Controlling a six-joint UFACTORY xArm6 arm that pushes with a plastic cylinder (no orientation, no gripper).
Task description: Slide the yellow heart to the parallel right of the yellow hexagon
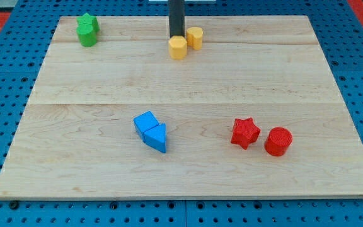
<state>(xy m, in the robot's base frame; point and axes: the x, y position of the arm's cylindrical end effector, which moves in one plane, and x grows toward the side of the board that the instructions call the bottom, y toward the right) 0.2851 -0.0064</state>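
Two yellow blocks sit close together near the view's top centre. The nearer one (178, 48) looks like the yellow hexagon. The one just up and to its right (195, 37) looks like the yellow heart, though its shape is hard to make out. The two touch or nearly touch. My tip (176, 38) comes down from the view's top edge, right behind the hexagon and against its far side. It stands just left of the heart.
Two green blocks (87, 30) stand together at the top left. A blue cube (145, 122) and a blue triangle (157, 138) touch at the bottom centre. A red star (245, 132) and a red cylinder (278, 141) sit at the bottom right. The wooden board (74, 170) rests on blue pegboard.
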